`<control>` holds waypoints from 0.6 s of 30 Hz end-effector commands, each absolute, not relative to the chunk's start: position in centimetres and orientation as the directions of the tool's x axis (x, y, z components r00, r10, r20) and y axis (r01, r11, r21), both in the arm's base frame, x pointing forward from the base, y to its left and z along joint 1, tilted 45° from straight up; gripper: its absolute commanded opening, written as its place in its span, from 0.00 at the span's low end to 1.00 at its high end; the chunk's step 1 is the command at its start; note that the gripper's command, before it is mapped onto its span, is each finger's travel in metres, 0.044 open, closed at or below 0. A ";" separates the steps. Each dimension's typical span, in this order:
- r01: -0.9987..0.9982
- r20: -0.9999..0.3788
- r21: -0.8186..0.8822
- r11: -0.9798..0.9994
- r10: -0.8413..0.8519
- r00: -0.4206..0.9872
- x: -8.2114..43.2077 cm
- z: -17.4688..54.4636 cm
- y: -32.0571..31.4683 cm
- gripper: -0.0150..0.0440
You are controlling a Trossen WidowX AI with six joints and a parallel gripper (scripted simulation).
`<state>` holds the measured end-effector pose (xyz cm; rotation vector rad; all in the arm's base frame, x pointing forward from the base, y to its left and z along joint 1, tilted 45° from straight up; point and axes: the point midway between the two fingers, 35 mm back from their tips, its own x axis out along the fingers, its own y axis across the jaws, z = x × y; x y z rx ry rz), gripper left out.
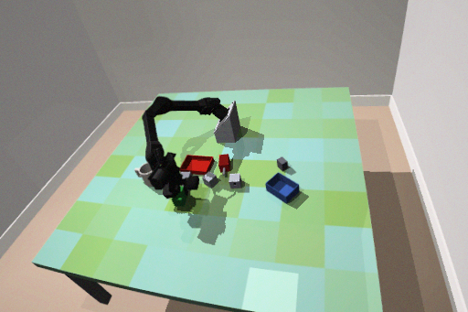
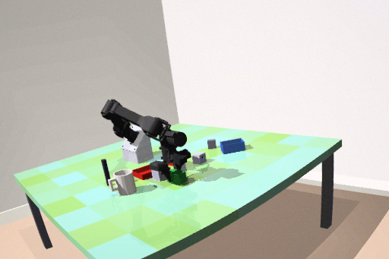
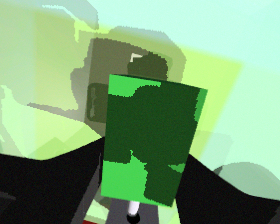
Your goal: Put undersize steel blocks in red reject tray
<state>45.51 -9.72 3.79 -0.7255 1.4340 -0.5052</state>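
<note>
Well, the black pincer (image 1: 182, 188) (image 2: 172, 172) (image 3: 143, 141) is clamped on the green block-shaped gauge (image 1: 179, 198) (image 2: 178, 177) (image 3: 151, 130), low over the green-and-turquoise chequered counter (image 1: 302, 244) (image 2: 114, 214). Its pale round pin (image 3: 134, 207) points at a grey steel block's dark bore (image 3: 133, 218); whether it enters, I can't tell. The shallow red tray (image 1: 197, 173) (image 2: 143, 174) sits near that block.

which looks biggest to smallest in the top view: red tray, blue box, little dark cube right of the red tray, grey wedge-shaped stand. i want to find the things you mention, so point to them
1. grey wedge-shaped stand (image 1: 228, 131) (image 2: 137, 152)
2. red tray (image 1: 196, 165) (image 2: 142, 173) and blue box (image 1: 276, 190) (image 2: 232, 146), too alike to rank
3. dark cube (image 1: 282, 164) (image 2: 211, 143)
</note>
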 end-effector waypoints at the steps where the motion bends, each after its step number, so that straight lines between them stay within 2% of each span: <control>1: -0.109 -0.704 -0.710 0.696 -0.703 0.101 45.7 3.9 -9.3 0.25; 18: -0.110 -0.704 -0.710 0.696 -0.703 0.101 45.8 4.5 -9.5 0.25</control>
